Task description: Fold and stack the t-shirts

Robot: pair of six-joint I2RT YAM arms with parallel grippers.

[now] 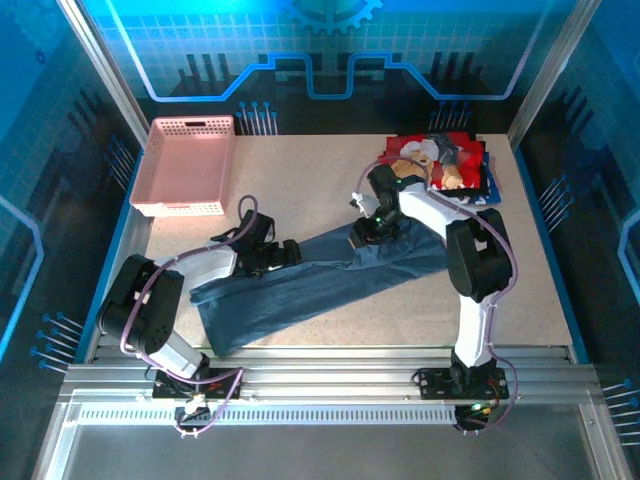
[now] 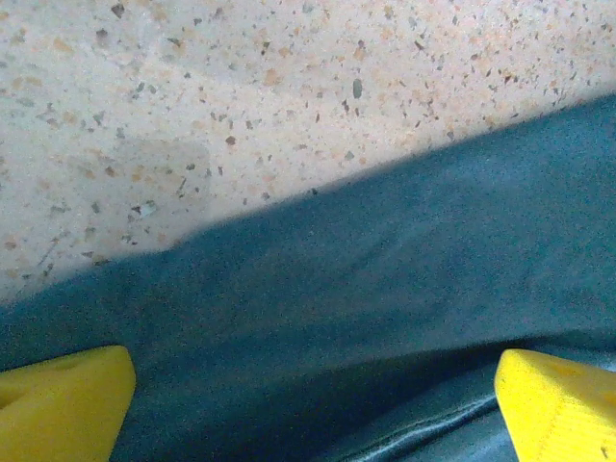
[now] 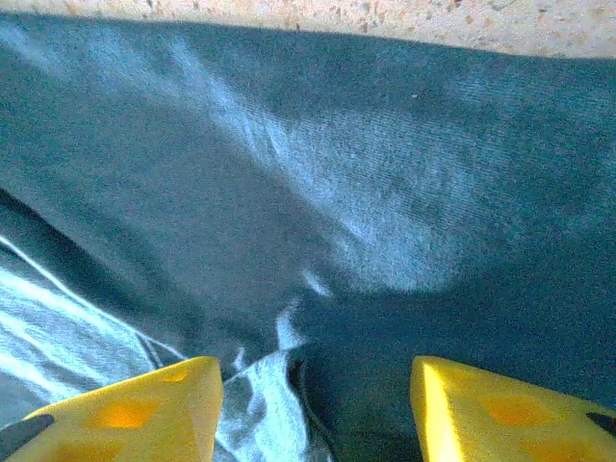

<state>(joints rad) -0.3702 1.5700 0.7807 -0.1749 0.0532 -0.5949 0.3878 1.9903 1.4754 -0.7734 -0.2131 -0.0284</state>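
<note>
Left claw (image 2: pixel 313 402) is spread, gripping nothing, low over the upper edge of the large slate-blue cloth trousers (image 1: pixel 300 290). Right claw (image 3: pixel 318 409) is also unclenched, straddling a bunched fold. The trousers lie diagonally across the speckled table (image 1: pixel 300 170). Risks: pinching one layer, or uneven pulls skewing the fold. The right arm may nudge the red teddy-print folded stack (image 1: pixel 462 150).

Basket (image 1: pixel 178 208) left; folded shirts (image 1: pixel 468 178) right; spread trousers (image 1: pixel 300 295) between, nearer
</note>
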